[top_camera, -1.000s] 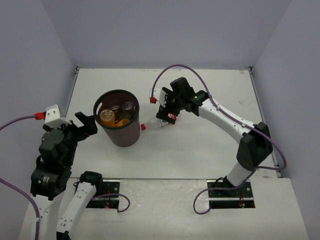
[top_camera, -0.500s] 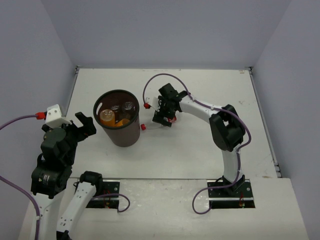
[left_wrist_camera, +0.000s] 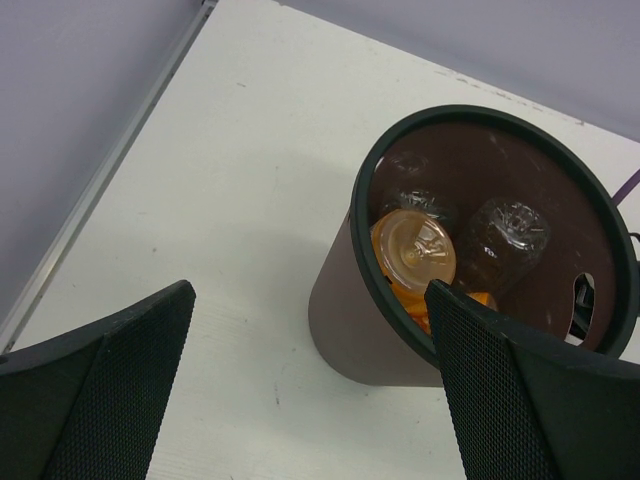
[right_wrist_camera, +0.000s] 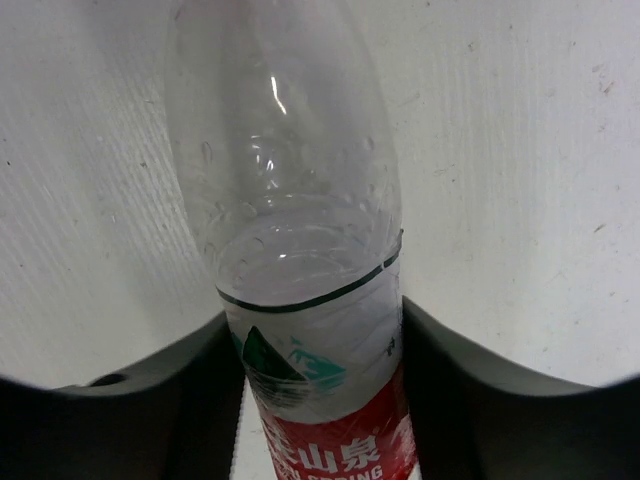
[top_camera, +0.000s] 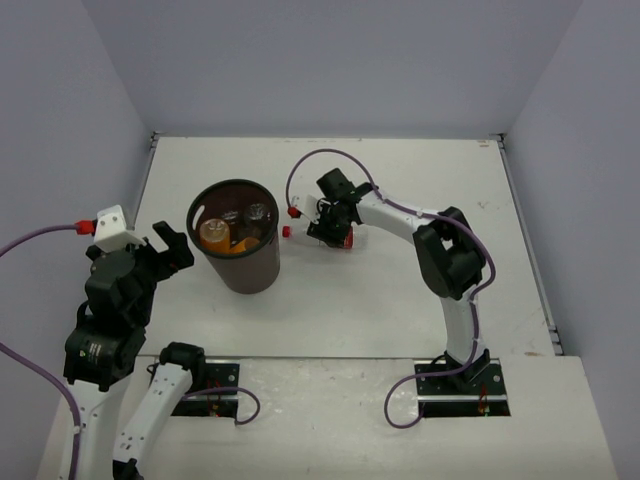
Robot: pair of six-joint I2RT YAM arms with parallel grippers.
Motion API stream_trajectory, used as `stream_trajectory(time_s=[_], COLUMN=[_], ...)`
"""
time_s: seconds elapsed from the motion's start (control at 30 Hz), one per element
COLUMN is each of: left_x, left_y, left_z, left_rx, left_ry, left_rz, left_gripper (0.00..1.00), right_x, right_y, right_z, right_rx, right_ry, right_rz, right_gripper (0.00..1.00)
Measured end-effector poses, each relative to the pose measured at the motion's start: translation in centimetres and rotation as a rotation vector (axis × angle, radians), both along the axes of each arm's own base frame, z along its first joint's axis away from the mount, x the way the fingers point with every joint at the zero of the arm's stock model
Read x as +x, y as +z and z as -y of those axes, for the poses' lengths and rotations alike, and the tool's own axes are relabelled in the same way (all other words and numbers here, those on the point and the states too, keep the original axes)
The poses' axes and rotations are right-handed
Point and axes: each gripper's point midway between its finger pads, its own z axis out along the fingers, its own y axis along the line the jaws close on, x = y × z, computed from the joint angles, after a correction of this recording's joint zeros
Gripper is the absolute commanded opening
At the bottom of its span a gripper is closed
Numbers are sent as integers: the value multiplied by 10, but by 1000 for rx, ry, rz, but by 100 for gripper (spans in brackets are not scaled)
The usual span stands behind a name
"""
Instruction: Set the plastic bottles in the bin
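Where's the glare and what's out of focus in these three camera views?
Right wrist view: small white glints on the clear red-labelled plastic bottle, and the right hand's fingers beside it are dark and soft-edged. Left wrist view: the dark brown round plastic bin is sharp, its inside shaded. Top external view: even light, only faint shadows, no obvious glare.
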Motion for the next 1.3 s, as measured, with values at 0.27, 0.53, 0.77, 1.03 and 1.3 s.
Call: stream_trajectory(time_s=[0.27, 0.53, 0.77, 1.03, 1.3], left_x=[-2, -9, -12, -11, -4], left_y=[7, 17, 19, 22, 17], left_z=[1, 3, 6, 17, 26], left_rx=[-6, -19, -27, -46, -57], left_ry=[-10, -27, -48, -104, -143], left_rz=[19, 63, 76, 88, 57], left_gripper=[100, 100, 100, 100, 100], right_x=[-2, -4, 19, 9, -76], right_y=[1, 23, 160, 383, 435], right_z=[3, 24, 29, -20, -140], right_rx=[-16, -40, 178, 766, 1070], right_ry=[-1, -103, -343, -428, -162], right_rz=[-9, 26, 239, 390, 135], right_gripper=[17, 14, 16, 23, 26])
